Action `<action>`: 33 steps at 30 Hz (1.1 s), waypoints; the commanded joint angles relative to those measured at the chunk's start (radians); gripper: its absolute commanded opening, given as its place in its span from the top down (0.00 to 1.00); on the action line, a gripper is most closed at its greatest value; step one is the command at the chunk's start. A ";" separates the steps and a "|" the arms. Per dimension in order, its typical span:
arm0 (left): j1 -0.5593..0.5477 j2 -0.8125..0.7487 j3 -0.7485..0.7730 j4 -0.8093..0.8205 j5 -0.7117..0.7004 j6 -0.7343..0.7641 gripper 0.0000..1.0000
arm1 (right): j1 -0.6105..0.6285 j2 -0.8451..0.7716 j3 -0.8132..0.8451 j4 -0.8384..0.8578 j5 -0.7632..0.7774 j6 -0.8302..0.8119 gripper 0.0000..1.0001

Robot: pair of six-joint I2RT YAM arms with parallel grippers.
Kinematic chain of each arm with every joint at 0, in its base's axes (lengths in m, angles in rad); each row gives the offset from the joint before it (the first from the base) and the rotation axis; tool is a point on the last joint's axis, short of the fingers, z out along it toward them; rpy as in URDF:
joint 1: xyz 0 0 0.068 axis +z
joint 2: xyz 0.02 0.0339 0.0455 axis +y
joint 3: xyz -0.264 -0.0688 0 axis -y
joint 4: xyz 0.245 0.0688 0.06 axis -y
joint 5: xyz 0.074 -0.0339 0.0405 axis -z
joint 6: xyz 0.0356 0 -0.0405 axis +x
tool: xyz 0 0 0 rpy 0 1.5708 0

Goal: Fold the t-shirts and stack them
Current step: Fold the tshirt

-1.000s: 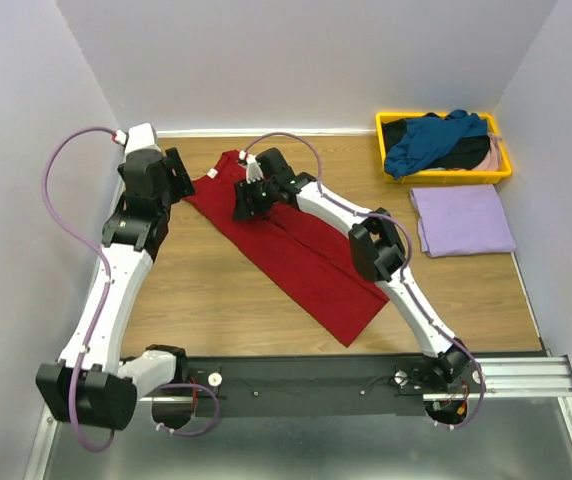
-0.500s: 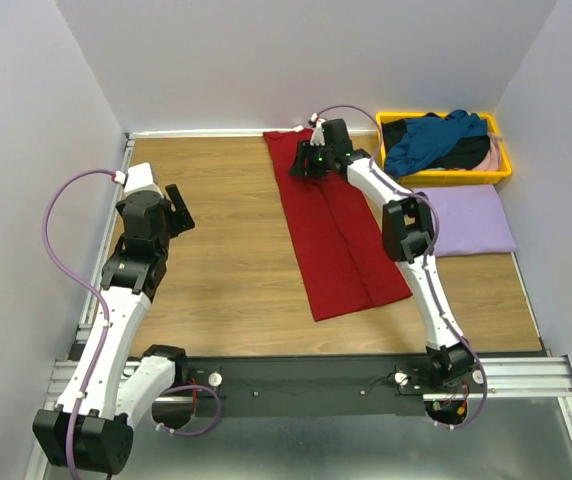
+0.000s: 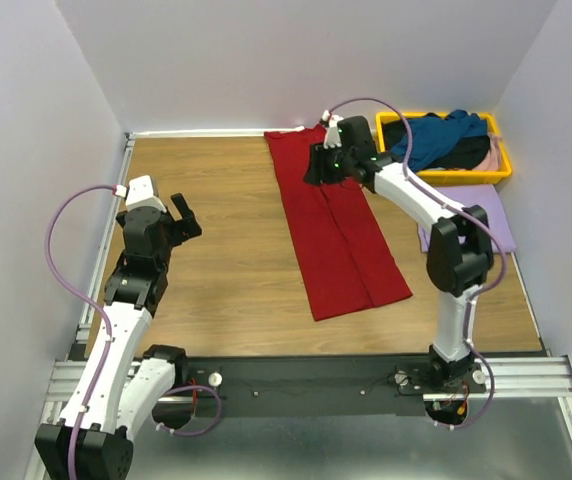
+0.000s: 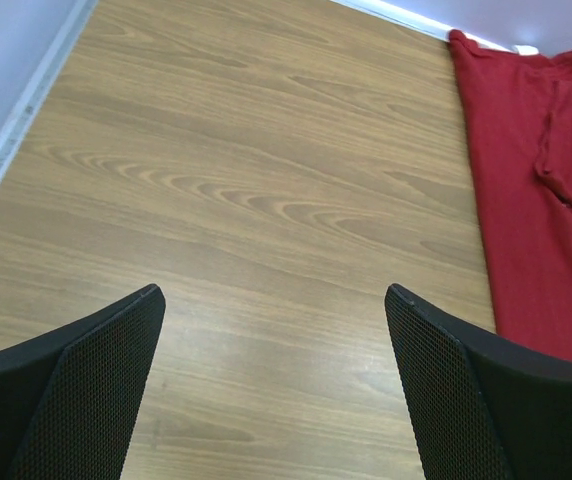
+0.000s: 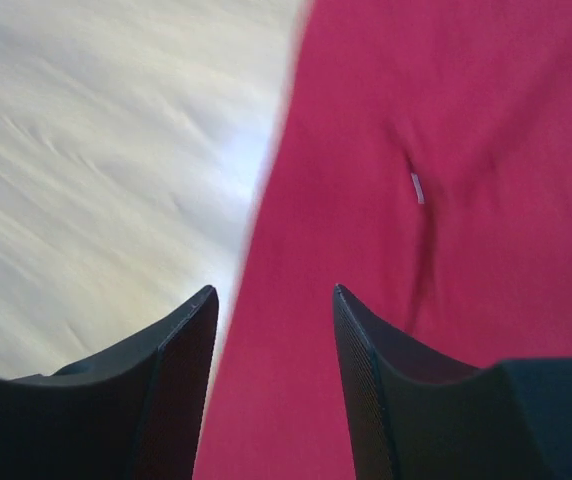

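The dark red t-shirt (image 3: 338, 235) lies folded into a long strip on the wooden table, running from the back wall toward the front. My right gripper (image 3: 323, 166) hovers over its far end, open. In the right wrist view the gripper (image 5: 274, 292) holds nothing, and the red cloth (image 5: 446, 150) lies below it. My left gripper (image 3: 182, 214) is open and empty over bare wood at the left (image 4: 273, 292); the red shirt (image 4: 546, 210) shows at that view's right edge. A folded lavender t-shirt (image 3: 493, 207) lies at the right, partly hidden by my right arm.
A yellow tray (image 3: 446, 178) at the back right holds a teal shirt (image 3: 431, 138), a black shirt (image 3: 468, 152) and a pale pink shirt (image 3: 493, 150). Walls close in the table at the left, back and right. A metal rail runs along the front edge.
The red shirt has swung from a diagonal lie to nearly straight, further right and back. My right gripper moved right with it. My left arm has drawn back a little to the front and down.
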 commanded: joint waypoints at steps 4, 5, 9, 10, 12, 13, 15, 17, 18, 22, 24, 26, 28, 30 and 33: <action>0.002 -0.062 -0.123 0.107 0.154 -0.016 0.02 | 0.083 -0.173 -0.307 -0.218 0.134 -0.042 0.46; 0.002 -0.078 -0.138 0.117 0.159 -0.016 0.02 | 0.135 -0.202 -0.342 -0.243 0.190 -0.041 0.46; 0.002 -0.108 -0.152 0.146 0.154 -0.016 0.02 | 0.231 -0.243 -0.480 -0.293 0.234 0.022 0.50; 0.000 -0.108 -0.155 0.150 0.157 -0.016 0.02 | 0.266 -0.255 -0.501 -0.295 0.239 0.060 0.51; 0.000 -0.105 -0.158 0.150 0.163 -0.025 0.02 | 0.295 -0.277 -0.558 -0.297 0.281 0.107 0.52; -0.001 -0.103 -0.158 0.150 0.168 -0.026 0.02 | 0.309 -0.280 -0.573 -0.297 0.277 0.119 0.53; -0.003 -0.105 -0.161 0.156 0.173 -0.028 0.03 | 0.343 -0.274 -0.600 -0.295 0.260 0.159 0.55; -0.004 -0.106 -0.163 0.160 0.170 -0.028 0.03 | 0.381 -0.253 -0.604 -0.295 0.265 0.186 0.56; -0.004 -0.105 -0.163 0.163 0.171 -0.026 0.03 | 0.396 -0.240 -0.603 -0.295 0.265 0.199 0.56; -0.004 -0.080 -0.152 0.148 0.174 -0.028 0.04 | 0.487 -0.120 -0.531 -0.283 0.263 0.258 0.56; -0.004 -0.065 -0.145 0.137 0.173 -0.028 0.04 | 0.518 -0.075 -0.488 -0.280 0.249 0.274 0.56; -0.004 -0.059 -0.143 0.133 0.174 -0.029 0.04 | 0.548 -0.024 -0.408 -0.280 0.249 0.286 0.56; -0.004 -0.062 -0.145 0.134 0.179 -0.031 0.04 | 0.561 -0.009 -0.357 -0.284 0.258 0.292 0.56; -0.003 -0.066 -0.149 0.134 0.174 -0.032 0.04 | 0.561 -0.018 -0.302 -0.290 0.281 0.304 0.55; -0.006 -0.069 -0.151 0.134 0.174 -0.032 0.04 | 0.559 -0.058 -0.262 -0.318 0.361 0.311 0.53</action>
